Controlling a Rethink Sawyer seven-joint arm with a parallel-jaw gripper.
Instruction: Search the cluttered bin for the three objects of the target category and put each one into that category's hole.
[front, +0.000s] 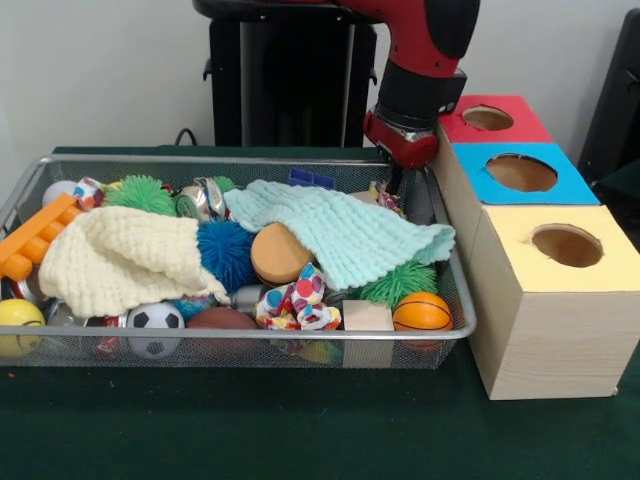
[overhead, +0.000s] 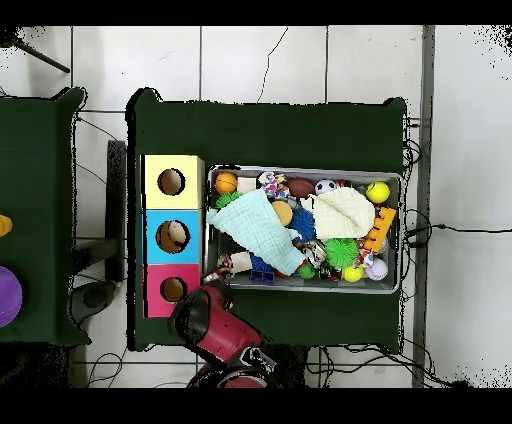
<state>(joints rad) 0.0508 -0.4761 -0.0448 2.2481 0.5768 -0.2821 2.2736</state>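
**Risk: the wrong thing gets picked, or the cloth is dragged out**

From the left in the front view: one dotted bundle (front: 297, 300) lies near the front rim of the bin (front: 455, 290), touching the mint cloth (front: 345, 230). A grip there may catch this cloth. The claw (front: 393, 180) is low in the far right corner, where another bundle (front: 386, 198) peeks out; you cannot tell if it is open. The yellow hole (front: 567, 245) waits at the right.

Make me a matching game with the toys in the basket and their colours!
Things:
1. spiky ball beside the cream cloth
2. small basketball
3. cloth spread over the middle
4. smiley ball in the bin's corner

Colours:
A. orange
B. yellow
C. blue
D. mint green

Pairs: 1-C, 2-A, 3-D, 4-B
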